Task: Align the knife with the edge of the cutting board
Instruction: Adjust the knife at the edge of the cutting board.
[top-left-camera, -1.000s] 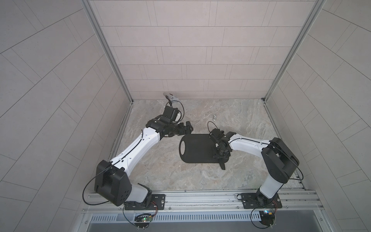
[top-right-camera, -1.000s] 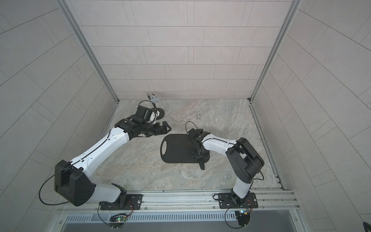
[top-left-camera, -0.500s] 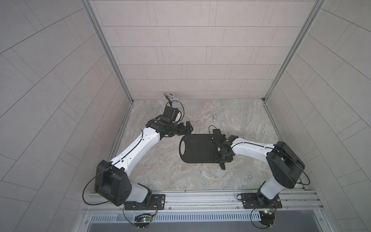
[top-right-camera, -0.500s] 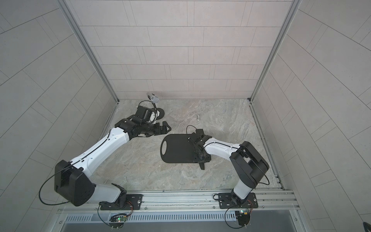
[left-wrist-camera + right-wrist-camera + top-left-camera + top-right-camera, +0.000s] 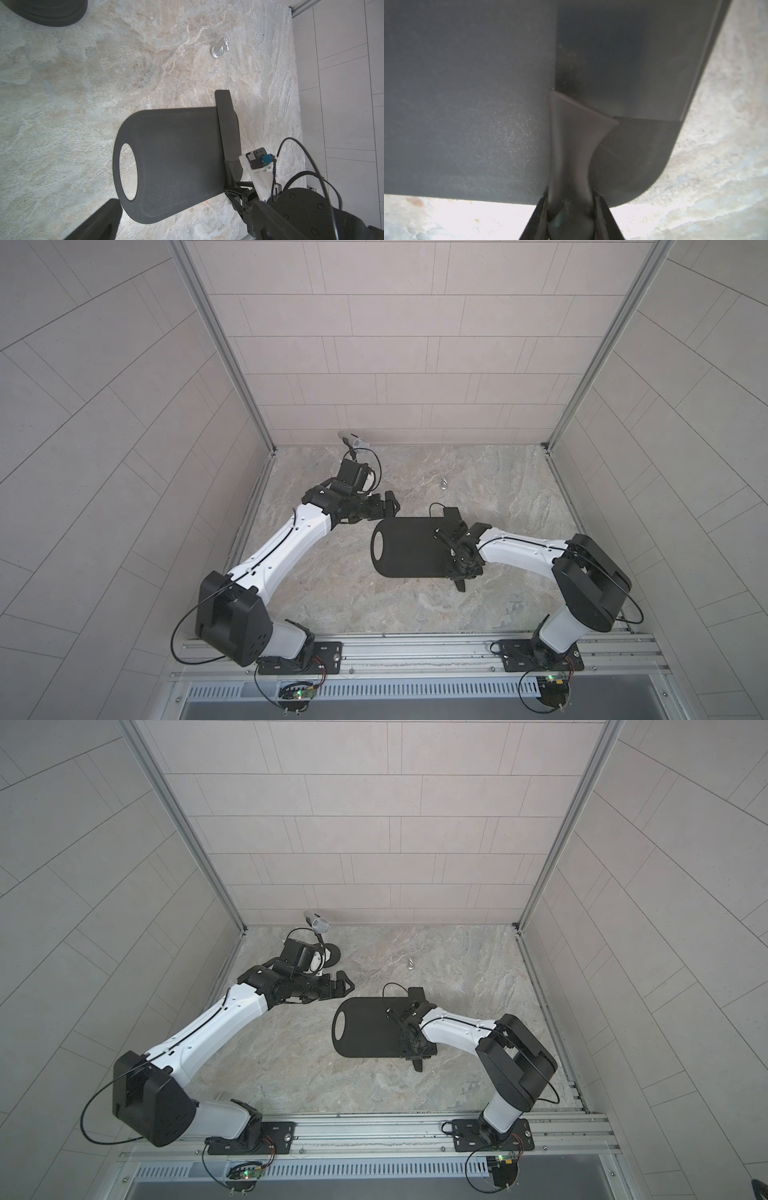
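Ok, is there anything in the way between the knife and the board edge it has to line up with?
Nothing visible. The knife lies on the cutting board, beside the short end opposite the handle hole, with only bare board between. The right gripper has its jaws against the knife's handle.

A silver microphone (image 5: 360,443) stands on a round black base (image 5: 331,956) at the marble tabletop's (image 5: 332,593) far left. A small silver piece (image 5: 220,48) lies apart, far centre.

A lab test cell: tiled walls (image 5: 415,364), aluminium rail (image 5: 415,649), marbled tabletop (image 5: 498,489).
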You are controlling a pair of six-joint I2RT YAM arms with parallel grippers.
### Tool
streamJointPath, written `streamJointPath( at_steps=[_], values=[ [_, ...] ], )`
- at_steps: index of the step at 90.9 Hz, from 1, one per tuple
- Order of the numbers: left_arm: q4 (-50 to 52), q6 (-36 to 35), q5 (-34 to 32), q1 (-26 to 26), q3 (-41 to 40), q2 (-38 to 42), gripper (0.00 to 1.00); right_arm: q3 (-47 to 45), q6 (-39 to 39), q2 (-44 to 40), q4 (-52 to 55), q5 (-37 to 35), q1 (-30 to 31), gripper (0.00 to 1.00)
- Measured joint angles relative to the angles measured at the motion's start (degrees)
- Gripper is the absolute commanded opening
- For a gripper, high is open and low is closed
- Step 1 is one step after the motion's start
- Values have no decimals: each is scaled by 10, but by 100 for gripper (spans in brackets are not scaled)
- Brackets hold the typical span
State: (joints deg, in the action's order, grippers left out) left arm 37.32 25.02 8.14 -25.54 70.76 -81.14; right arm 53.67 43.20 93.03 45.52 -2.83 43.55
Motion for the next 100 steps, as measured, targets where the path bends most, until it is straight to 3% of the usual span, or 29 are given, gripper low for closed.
streamJointPath(
  at_steps=[34,100],
  values=[
    [0,0,0,0,0,0,100,0,23,-5,12,-20,27,17],
    [0,0,2,-7,0,0,100,-17,94,-36,22,-54,77,13]
  ],
)
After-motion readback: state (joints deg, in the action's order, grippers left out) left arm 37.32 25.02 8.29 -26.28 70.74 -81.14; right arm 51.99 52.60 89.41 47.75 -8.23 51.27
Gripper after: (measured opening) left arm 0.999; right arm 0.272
